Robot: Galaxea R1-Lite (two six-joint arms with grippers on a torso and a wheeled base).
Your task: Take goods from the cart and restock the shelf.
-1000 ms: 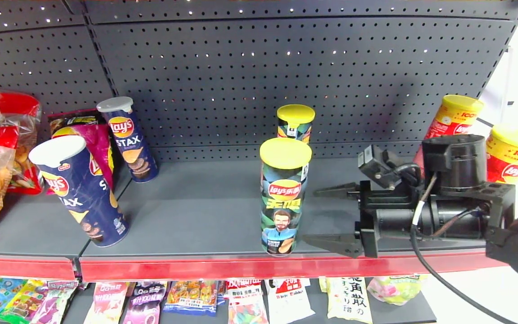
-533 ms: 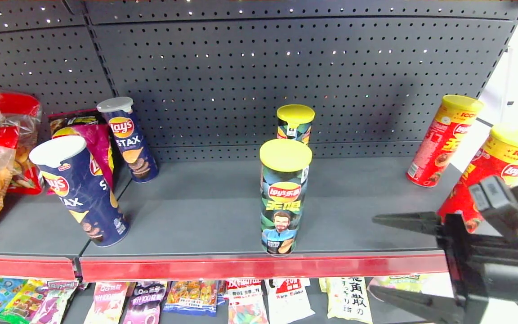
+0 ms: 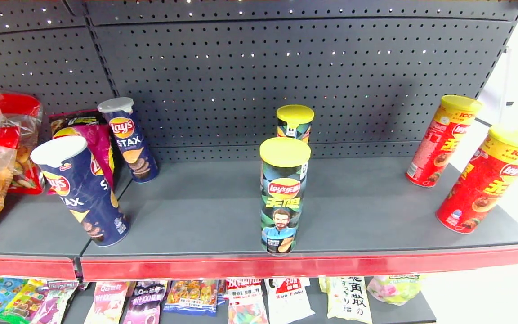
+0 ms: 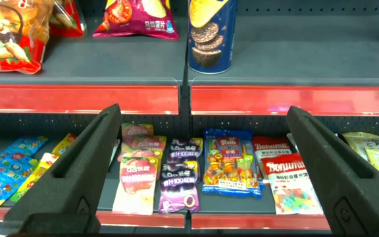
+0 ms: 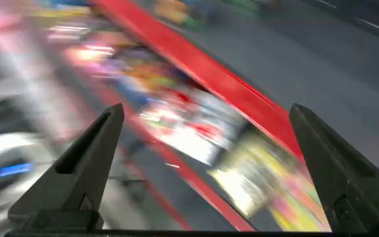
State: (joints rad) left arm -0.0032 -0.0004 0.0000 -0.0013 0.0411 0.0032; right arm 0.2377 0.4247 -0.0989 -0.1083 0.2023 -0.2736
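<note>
Standing upright on shelf [image 3: 376, 211], yellow-lidded can [image 3: 283, 198], lid up; left gripper [image 4: 203, 110], right gripper [image 5: 206, 109] both wide, empty.

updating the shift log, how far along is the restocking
Done: on the shelf stand two blue cans, two yellow-lidded cans and two red cans. In hand: nothing; the left gripper and right gripper are both open and empty. Left: wide bare stretches between the can groups suggest more stock should go in, though how much remains to fetch cannot be told.
</note>
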